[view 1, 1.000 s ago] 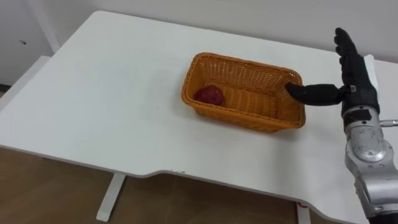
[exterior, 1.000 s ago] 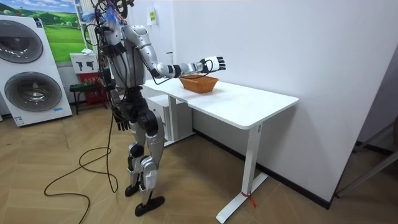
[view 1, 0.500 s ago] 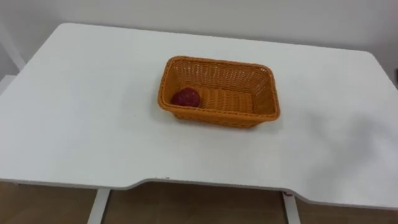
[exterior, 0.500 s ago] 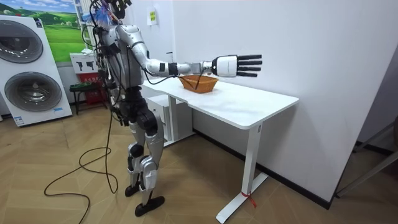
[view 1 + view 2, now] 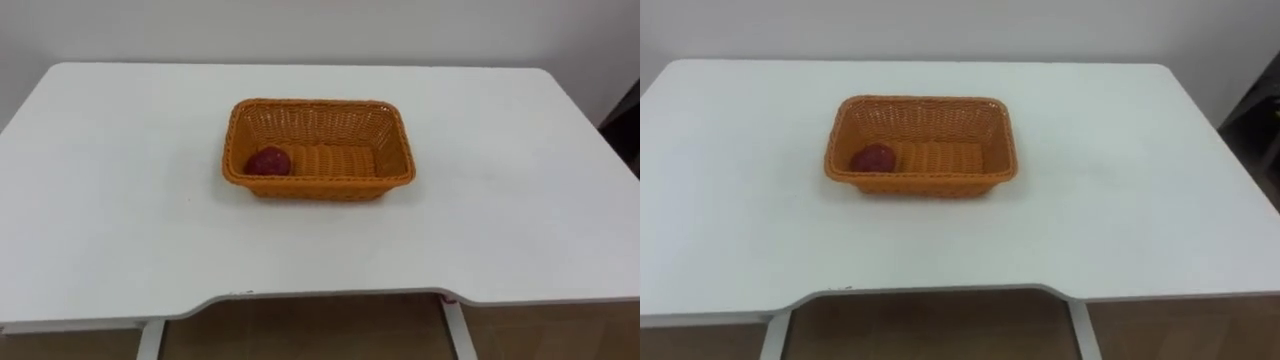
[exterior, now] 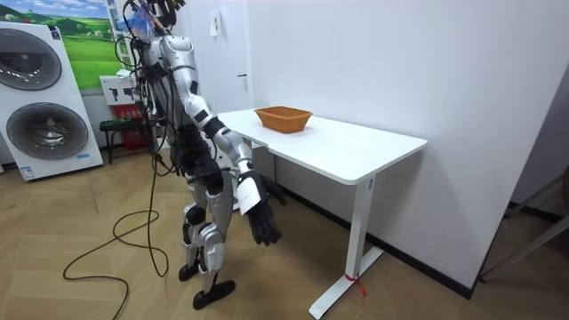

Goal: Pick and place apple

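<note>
A dark red apple lies inside the orange wicker basket, against its left end. The basket stands on the white table, a little left of the middle and towards the far side. In the room view I stand at the table's long near side, with the basket before me. My right hand hangs low beside my thigh, below the tabletop and well away from the basket. It is open with its fingers spread downward and holds nothing.
The table's near edge curves inward in front of me. A white wall runs behind the table. Two washing machines stand at the room view's left. Bare tabletop stretches right of the basket.
My right arm, stretched out level over the table before, has swung down to my side. The eye view has shifted, so the basket now sits near the middle.
</note>
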You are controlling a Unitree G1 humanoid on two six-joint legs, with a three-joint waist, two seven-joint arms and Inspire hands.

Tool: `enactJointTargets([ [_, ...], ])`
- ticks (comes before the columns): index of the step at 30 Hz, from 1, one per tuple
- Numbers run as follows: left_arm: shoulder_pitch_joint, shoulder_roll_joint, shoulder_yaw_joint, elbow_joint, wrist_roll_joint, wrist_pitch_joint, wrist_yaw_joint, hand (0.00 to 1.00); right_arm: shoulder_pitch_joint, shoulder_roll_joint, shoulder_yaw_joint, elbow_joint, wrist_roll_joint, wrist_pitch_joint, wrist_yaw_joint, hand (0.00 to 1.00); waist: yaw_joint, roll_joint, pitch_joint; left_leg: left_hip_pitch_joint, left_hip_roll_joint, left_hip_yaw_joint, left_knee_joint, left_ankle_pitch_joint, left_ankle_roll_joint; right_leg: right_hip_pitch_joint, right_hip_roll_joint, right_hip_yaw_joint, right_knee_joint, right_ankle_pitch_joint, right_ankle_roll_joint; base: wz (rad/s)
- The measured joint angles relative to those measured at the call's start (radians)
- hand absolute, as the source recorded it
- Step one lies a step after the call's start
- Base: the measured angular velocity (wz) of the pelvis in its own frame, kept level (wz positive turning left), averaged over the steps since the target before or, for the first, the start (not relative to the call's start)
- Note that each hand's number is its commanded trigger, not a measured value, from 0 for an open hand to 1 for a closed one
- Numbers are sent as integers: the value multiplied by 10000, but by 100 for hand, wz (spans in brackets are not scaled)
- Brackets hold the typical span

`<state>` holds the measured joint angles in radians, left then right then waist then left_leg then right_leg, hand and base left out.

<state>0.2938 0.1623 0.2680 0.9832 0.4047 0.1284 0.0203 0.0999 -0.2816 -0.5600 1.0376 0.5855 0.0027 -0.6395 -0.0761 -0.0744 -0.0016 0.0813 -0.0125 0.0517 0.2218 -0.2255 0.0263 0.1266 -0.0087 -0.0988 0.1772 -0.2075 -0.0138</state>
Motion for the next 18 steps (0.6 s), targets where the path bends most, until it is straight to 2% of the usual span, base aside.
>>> enactJointTargets([
  [3,36,-52,29,1,11,-36,176,0,183,380,369,415,-15,28,206,0,55,98,16,8,-10,50,-49,-7,12,53,2,121,-30,10,12,-4],
  [5,1,-89,30,-12,11,-61,331,0,302,484,976,624,-57,19,331,0,148,186,47,-5,-3,87,-95,-6,13,6,8,164,-48,12,12,-3],
  [9,-157,-209,1,317,16,-121,568,0,460,724,1940,1533,-591,128,810,0,405,271,43,1,-2,102,-175,-9,13,-20,13,164,-85,11,11,-1],
  [15,-10,-419,9,351,26,-24,580,0,909,1250,2611,1864,-1100,249,1738,0,520,405,41,12,-13,26,-195,-10,14,23,-4,29,-107,10,14,3],
  [18,11,-471,8,345,35,1,578,0,1002,1351,2867,2018,-1147,481,2299,0,533,450,36,21,-25,-8,-167,-10,14,82,-25,-45,-114,-2,14,8],
])
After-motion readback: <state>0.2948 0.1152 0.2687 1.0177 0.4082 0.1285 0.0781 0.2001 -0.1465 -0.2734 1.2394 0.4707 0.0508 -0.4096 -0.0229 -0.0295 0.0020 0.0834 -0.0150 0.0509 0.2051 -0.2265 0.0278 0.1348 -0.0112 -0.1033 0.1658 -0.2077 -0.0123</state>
